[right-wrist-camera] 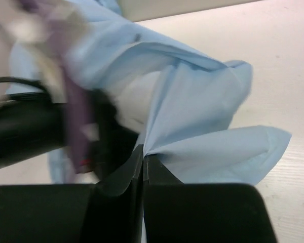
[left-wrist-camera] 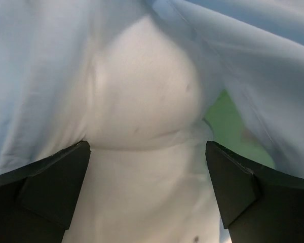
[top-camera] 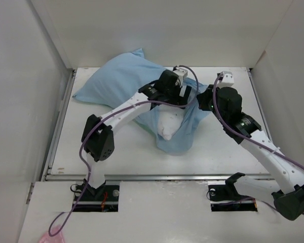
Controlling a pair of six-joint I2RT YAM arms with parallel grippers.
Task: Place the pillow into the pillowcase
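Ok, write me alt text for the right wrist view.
The right pincer is shut on a fold of the pale blue pillowcase, well above the white table. The white pillow shows inside the case's opening, with the left arm, dark and blurred, beside it.

Top ext cam sits high, behind the arm bases, looking down & fwd over the whole table [top-camera: 121, 157], far enough back to take in both arms and the side walls. Left wrist cam is v. close, facing fwd through the left gripper [left-wrist-camera: 147, 147] onto the pillow [left-wrist-camera: 142, 101] w/ the pillowcase [left-wrist-camera: 253, 61] round it; right wrist cam sits well above the table, looking across the tabletop past the right gripper [right-wrist-camera: 143, 157]. All 3 share the mid-table spot where white pillow shows inside the pale blue cloth.
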